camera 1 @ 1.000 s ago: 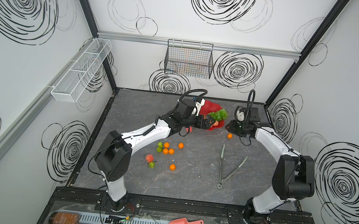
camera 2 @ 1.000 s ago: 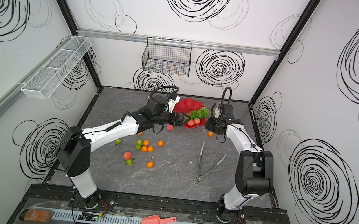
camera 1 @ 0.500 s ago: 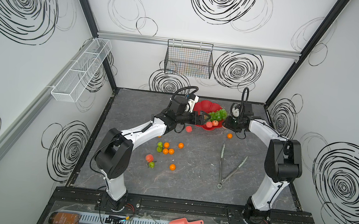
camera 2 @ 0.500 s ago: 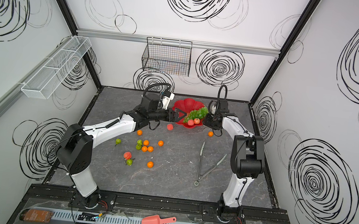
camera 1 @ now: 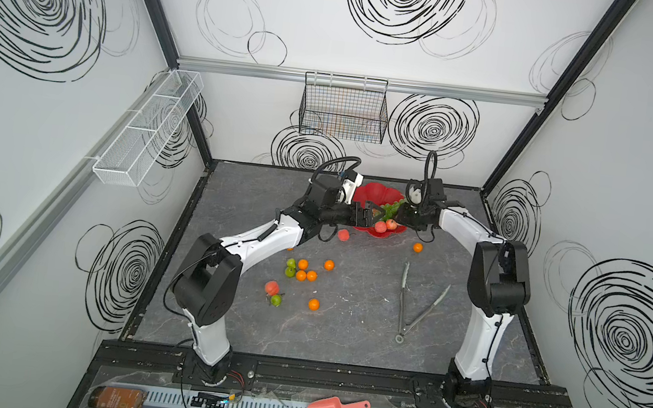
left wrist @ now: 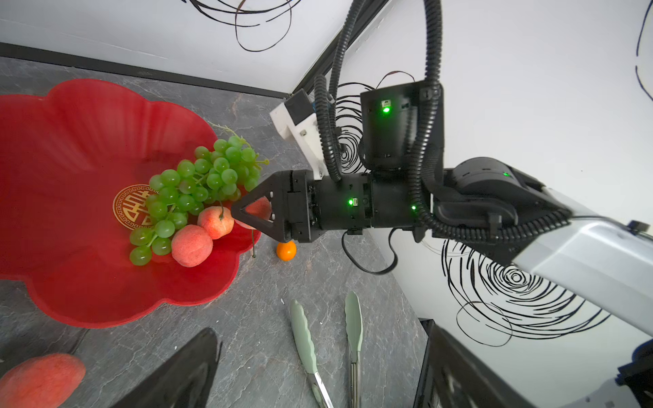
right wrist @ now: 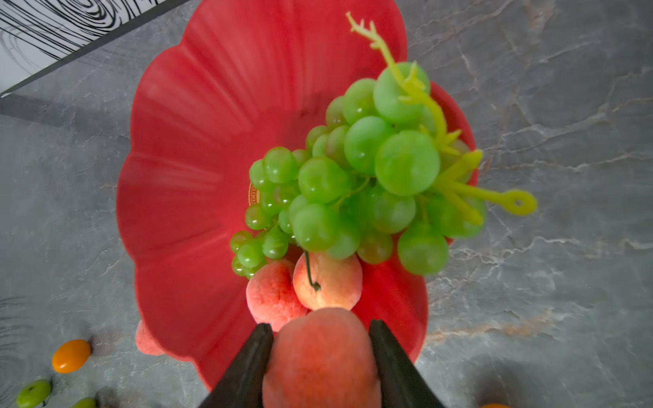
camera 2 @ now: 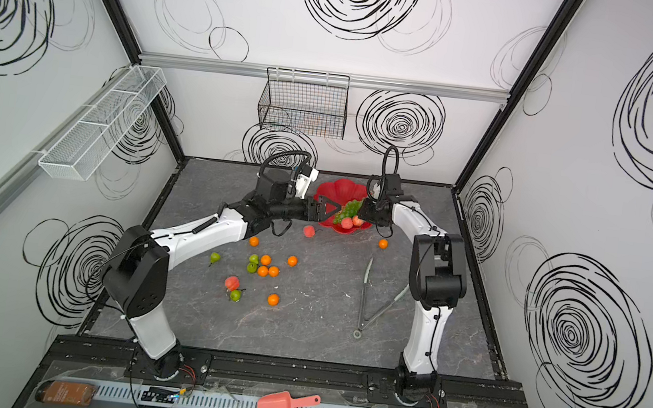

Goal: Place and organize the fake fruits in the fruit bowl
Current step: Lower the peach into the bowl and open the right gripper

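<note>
glossy red, petal-rimmed fruit bowl sits upper centre in a top view, cradling translucent green grapes and two peaches. right gripper, half-spread, pinches a third peach at its rim; left gripper gapes empty.

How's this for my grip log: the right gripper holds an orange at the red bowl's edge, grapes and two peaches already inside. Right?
Not an orange: the right wrist view shows the right gripper holding a peach. Otherwise right: red bowl's edge, grapes and two peaches inside.
</note>
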Available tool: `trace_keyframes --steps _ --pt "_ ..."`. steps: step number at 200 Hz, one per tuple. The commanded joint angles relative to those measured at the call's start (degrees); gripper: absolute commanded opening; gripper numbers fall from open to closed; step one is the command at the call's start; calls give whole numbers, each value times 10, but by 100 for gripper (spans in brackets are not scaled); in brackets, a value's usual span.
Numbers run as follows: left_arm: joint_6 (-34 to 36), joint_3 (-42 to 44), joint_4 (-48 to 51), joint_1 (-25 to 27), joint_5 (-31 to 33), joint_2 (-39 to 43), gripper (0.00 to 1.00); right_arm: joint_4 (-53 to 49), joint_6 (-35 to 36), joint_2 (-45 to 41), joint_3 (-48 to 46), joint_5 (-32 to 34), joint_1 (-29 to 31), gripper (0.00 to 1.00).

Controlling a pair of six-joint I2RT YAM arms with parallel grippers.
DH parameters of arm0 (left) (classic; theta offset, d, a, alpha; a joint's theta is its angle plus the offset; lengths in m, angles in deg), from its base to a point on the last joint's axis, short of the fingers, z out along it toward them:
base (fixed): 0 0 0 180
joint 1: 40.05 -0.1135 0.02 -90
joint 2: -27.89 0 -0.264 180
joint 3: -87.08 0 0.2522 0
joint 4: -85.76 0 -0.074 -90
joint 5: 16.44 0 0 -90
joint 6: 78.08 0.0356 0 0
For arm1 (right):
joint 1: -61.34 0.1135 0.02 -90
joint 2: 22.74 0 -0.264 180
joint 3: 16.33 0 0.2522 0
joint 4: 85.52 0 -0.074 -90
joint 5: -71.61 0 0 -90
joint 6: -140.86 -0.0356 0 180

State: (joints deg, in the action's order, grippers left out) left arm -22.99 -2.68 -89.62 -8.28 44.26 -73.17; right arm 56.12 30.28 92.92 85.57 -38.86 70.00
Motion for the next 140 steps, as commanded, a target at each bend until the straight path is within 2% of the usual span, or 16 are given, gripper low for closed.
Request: trace_keyframes --steps 1,83,140 --pt "-4 5 -32 0 -9 -2 96 -25 0 9 20 33 -1 45" --pt "-6 4 -31 1 -14 -5 96 -22 -4 16 23 42 -1 55" --pt "-3 3 -30 1 -13 -2 96 -31 -4 -3 25 46 -1 58"
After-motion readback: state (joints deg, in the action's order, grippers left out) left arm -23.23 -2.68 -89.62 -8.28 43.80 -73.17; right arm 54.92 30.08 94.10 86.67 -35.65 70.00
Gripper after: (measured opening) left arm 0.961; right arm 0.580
